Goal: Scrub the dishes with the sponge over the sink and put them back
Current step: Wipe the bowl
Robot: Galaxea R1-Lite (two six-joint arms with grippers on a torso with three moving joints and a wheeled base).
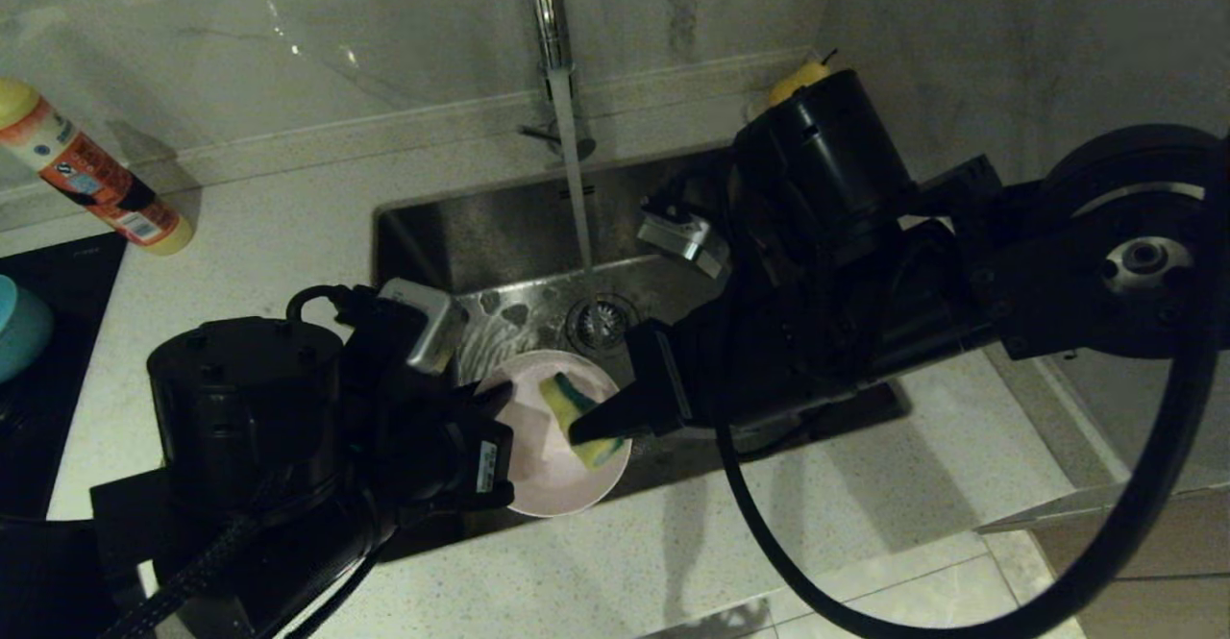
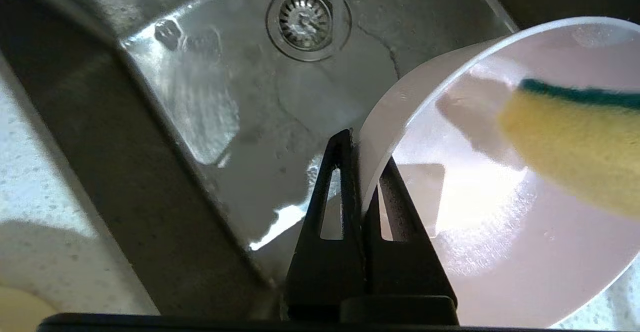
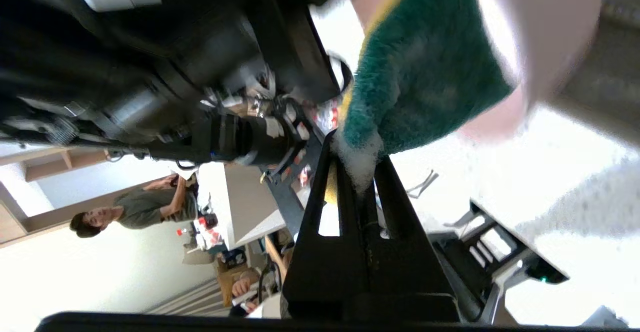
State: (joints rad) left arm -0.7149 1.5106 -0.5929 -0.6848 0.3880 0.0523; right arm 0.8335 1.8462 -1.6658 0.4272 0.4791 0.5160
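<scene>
The sponge (image 1: 581,420) sits inside the bowl (image 1: 557,471), over the sink (image 1: 500,235).

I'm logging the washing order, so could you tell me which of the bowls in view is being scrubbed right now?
The pale pink bowl, held over the sink by the left gripper, with the sponge pressed inside. The teal bowl sits untouched at the far left.

Speckled counter (image 1: 288,235) with a steel sink (image 1: 500,235) set into it.
Left of the sink, a yellow-capped bottle (image 1: 91,170) stands on the counter by the wall; farther left sits a black hob (image 1: 43,331).
</scene>
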